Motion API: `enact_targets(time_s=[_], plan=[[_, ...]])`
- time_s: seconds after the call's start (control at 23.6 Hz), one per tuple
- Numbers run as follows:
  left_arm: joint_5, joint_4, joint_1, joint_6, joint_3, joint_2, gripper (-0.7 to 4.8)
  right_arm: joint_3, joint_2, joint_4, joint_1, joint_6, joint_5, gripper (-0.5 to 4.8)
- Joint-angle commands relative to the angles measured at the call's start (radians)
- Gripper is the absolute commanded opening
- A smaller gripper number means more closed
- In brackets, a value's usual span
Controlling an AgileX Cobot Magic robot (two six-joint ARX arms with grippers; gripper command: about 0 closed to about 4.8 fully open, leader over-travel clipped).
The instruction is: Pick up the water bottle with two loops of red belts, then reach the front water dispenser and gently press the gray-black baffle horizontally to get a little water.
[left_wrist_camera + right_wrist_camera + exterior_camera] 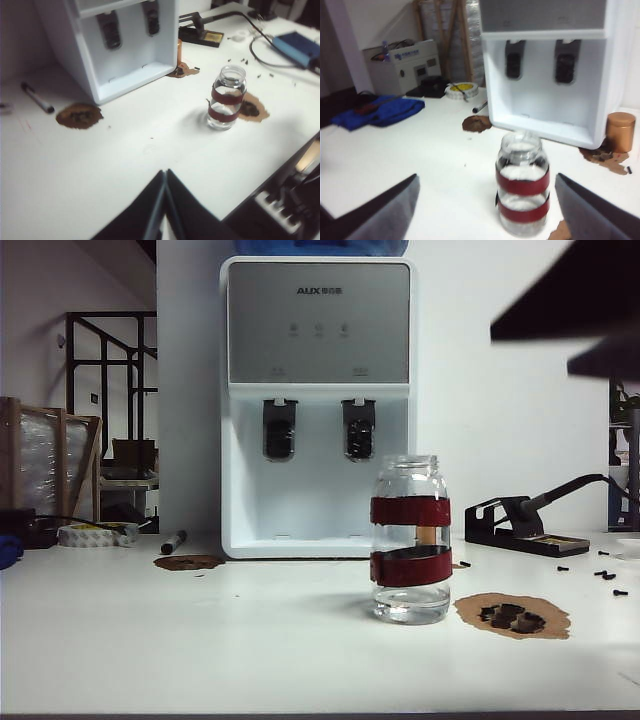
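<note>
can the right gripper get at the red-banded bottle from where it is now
Probably yes. The right gripper is open, its fingers spread wide to either side of the water bottle, which stands upright and alone on the table. Nothing lies between them.

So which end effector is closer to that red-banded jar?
Right. Its open end effector frames the water bottle between its fingers; the left end effector, shut, hangs farther back over the table.

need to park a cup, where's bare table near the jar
Bare: the white table in front of the water bottle, across to the brown patch. Crowded: right of the bottle, with scraps, screws and the soldering stand.
</note>
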Motion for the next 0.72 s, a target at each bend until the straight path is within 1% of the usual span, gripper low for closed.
enact_targets(time_s=[0.04,0.17,0.25,0.34,0.42,0.51,0.59,0.72], plan=[[0.002,0.023,0.000,-0.075,0.005,0.004,-0.02,-0.082,-0.001,0.078,0.003,-0.031,-0.029,4.79],[-0.003,0.060,0.000,-0.075,0.005,0.003,-0.02,-0.093,0.000,0.070,0.001,-0.036,-0.050,4.79],[-0.004,0.100,0.000,-0.077,0.005,0.003,-0.01,-0.093,0.000,0.080,0.000,-0.037,-0.042,4.79],[-0.004,0.129,0.000,-0.082,0.005,0.003,-0.02,-0.093,0.000,0.124,0.000,-0.037,-0.041,4.79],[-0.025,0.136,0.000,-0.083,0.005,0.003,-0.01,-0.093,0.000,0.199,0.000,-0.027,-0.054,4.79],[-0.040,0.136,0.000,-0.083,0.005,0.003,-0.02,-0.093,0.001,0.222,-0.002,-0.030,-0.048,4.79],[-0.051,0.136,0.000,-0.083,0.005,0.003,-0.02,-0.093,0.002,0.209,-0.017,-0.029,-0.050,4.79],[-0.051,0.135,0.000,-0.083,0.005,0.003,-0.01,-0.093,0.032,0.216,-0.071,-0.029,-0.088,4.79]])
